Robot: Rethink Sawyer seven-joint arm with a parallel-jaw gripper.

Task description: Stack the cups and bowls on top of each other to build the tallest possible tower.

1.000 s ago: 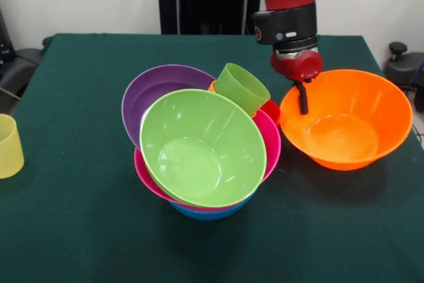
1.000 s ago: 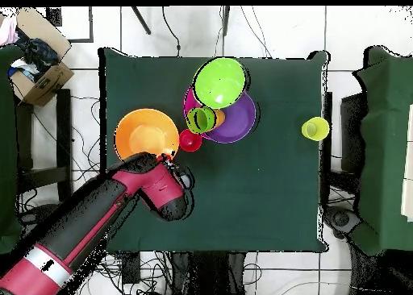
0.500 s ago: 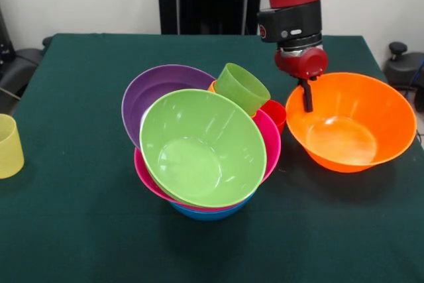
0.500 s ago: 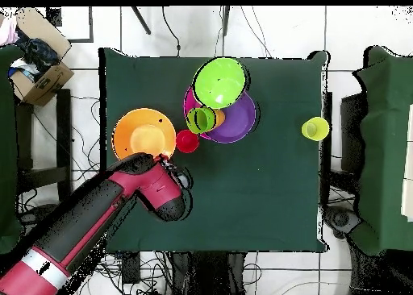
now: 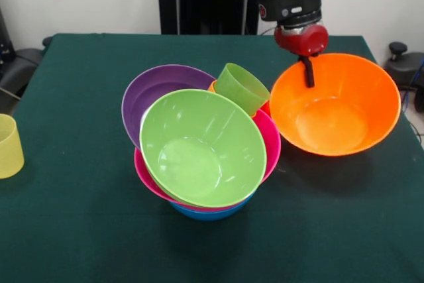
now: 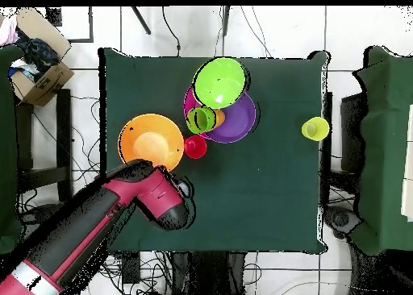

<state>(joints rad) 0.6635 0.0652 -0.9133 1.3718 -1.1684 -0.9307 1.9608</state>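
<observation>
My gripper (image 5: pixel 307 74) is shut on the far rim of the orange bowl (image 5: pixel 334 104), one dark finger showing inside the rim. The bowl hangs tilted just above the table, right of the tower; from overhead the orange bowl (image 6: pixel 152 140) lies beside the red cup (image 6: pixel 194 147). The tower has a lime green bowl (image 5: pixel 202 147) on top, tilted, over a pink bowl (image 5: pixel 270 142) and a blue bowl (image 5: pixel 209 213). A purple bowl (image 5: pixel 156 87) leans behind. A green cup (image 5: pixel 242 87) lies on its side at the back. The pale yellow cup (image 5: pixel 8 145) stands alone at the left edge.
The green table (image 5: pixel 79 230) ends close beside the yellow cup (image 6: pixel 314 129). A cardboard box (image 6: pixel 36 66) and dark chairs stand off the table. My arm (image 6: pixel 105 215) reaches in across the near-left corner in the overhead view.
The gripper has risen with the orange bowl, which came off the table, tilted and shifted slightly towards the tower. The red cup is now hidden behind it in the front view.
</observation>
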